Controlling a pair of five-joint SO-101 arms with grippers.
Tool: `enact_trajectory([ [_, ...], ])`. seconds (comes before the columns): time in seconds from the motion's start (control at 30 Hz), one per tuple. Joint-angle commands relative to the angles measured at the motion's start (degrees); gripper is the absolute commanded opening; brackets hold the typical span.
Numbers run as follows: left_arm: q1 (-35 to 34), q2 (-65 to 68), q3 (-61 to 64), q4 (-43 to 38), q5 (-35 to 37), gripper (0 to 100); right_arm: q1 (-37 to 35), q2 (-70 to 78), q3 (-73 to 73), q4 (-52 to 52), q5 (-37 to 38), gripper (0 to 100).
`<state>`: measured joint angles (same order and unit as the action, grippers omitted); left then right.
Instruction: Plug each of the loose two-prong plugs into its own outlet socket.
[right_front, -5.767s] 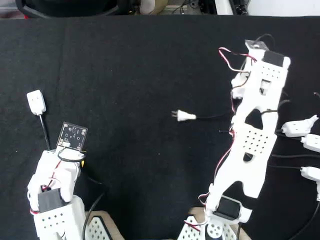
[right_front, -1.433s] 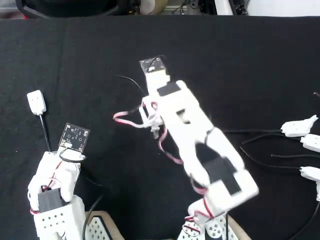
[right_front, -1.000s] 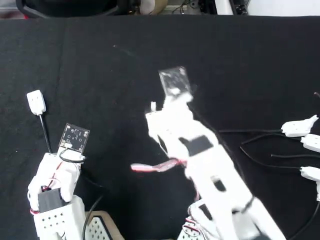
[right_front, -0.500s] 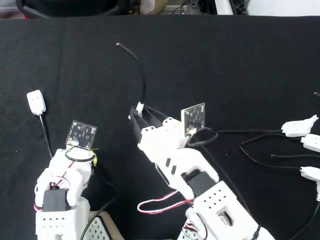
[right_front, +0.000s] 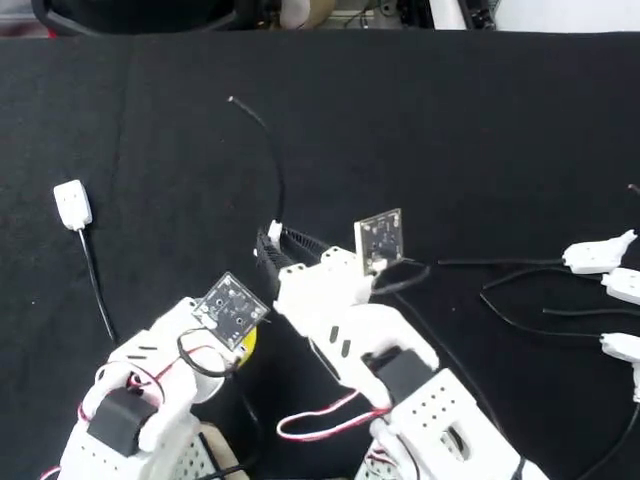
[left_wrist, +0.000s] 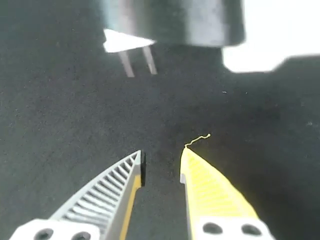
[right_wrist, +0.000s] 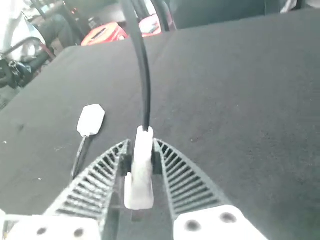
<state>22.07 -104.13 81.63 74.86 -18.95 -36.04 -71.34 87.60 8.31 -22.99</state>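
Well to the left of the white two-prong plug (right_front: 275, 231) held at mid-table, a small white outlet socket (right_front: 72, 203) lies flat on the black table (right_front: 480, 120), its own thin black lead trailing toward the near edge. Closer to the plug, on its near left, stands the white left arm (right_front: 140, 400). The left gripper (left_wrist: 161, 157) points at the plug from just beside it; one grey and one yellow finger are parted by a narrow gap with nothing between them. From there the plug's two bare metal prongs (left_wrist: 137, 61) show just ahead of the fingertips, not touching them. The plug itself is clamped between the closed ribbed fingers of the right gripper (right_wrist: 141, 145), which belongs to the white right arm (right_front: 400, 380) rising from the near edge just right of the plug. A black cord (right_front: 272, 150) leaves the plug's back end and curves across the table to the far side. Well to the right of the plug, at the table's edge, lie three white connectors (right_front: 598, 257) with black leads; whether they are plugs or sockets cannot be told.
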Motion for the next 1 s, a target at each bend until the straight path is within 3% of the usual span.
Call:
enact_trajectory([
  [0.0,1.27,-0.26,-2.86,-0.35,0.53,14,-1.58,-9.63,-0.22,7.82,-0.62,1.1],
  [0.37,0.84,-0.26,-9.89,-2.64,6.42,14,-6.77,-31.87,6.02,17.76,-0.7,1.1],
  [0.57,0.31,-0.26,-10.51,-2.73,6.51,14,-9.76,-33.45,5.85,20.66,-0.62,1.1],
  [0.77,-8.13,-0.26,-10.07,-6.33,8.35,14,-9.85,-33.45,2.86,26.46,-0.62,1.1],
  [0.97,-8.92,-0.26,-10.15,-6.33,8.09,14,-12.22,-33.36,1.63,29.54,1.58,1.1],
])
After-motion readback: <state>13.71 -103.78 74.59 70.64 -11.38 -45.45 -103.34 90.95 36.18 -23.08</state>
